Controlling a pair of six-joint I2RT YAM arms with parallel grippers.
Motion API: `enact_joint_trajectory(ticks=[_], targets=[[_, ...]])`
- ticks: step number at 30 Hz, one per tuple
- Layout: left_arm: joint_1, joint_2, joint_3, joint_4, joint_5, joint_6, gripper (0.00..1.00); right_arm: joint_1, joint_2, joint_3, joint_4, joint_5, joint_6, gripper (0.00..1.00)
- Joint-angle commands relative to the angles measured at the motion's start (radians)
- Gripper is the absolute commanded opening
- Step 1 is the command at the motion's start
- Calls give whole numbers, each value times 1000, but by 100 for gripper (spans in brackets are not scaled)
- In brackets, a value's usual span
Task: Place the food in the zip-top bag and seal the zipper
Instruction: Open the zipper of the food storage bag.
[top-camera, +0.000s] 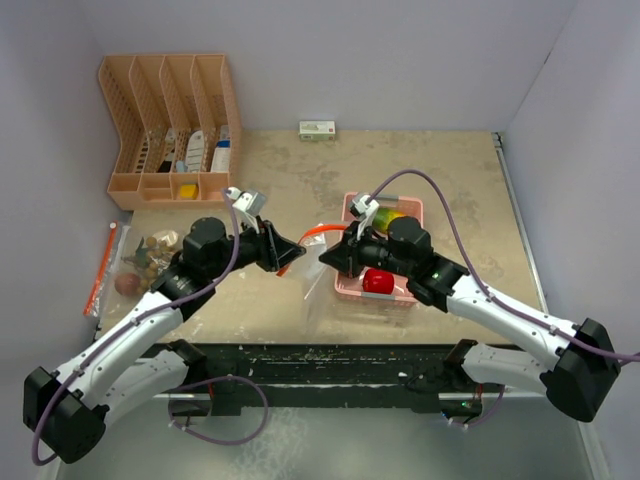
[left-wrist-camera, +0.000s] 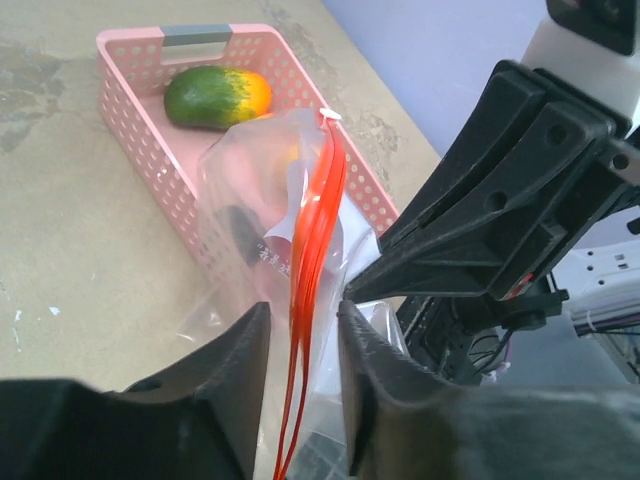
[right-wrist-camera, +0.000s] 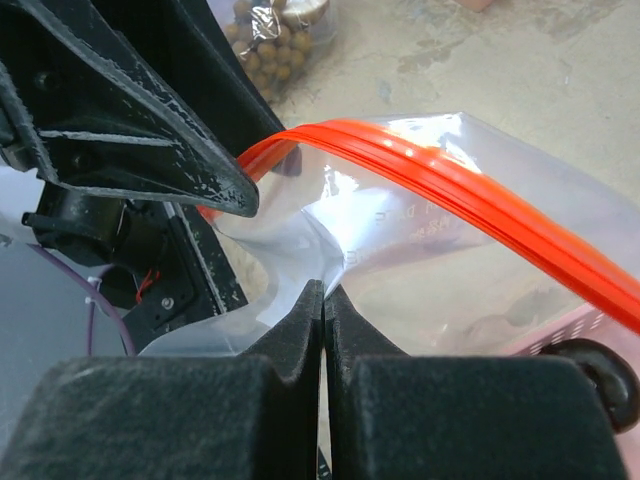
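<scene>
The clear zip-top bag (top-camera: 312, 262) with an orange zipper (left-wrist-camera: 312, 250) hangs between my two grippers, left of the pink basket (top-camera: 412, 208). My left gripper (left-wrist-camera: 300, 312) is open, its fingers on either side of the zipper strip without pinching it. My right gripper (right-wrist-camera: 325, 288) is shut on the bag's clear film just below the zipper (right-wrist-camera: 450, 180). The green-orange mango (left-wrist-camera: 215, 97) and red apple (top-camera: 377, 281) lie in the basket. A cluster of small tan balls (right-wrist-camera: 265, 45) and a brown ball (top-camera: 127, 284) lie on the table at the left.
An orange slotted organizer (top-camera: 170, 130) stands at the back left. A small box (top-camera: 317, 129) sits by the back wall. Another flat bag with an orange strip (top-camera: 104, 266) lies at the far left. Walls close the table at back and sides.
</scene>
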Motion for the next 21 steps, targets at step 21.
enact_joint_trajectory(ticks=[21], targets=[[8,-97,37,58,287,16,19,-20,-113,111,-123,-113,-111,0]])
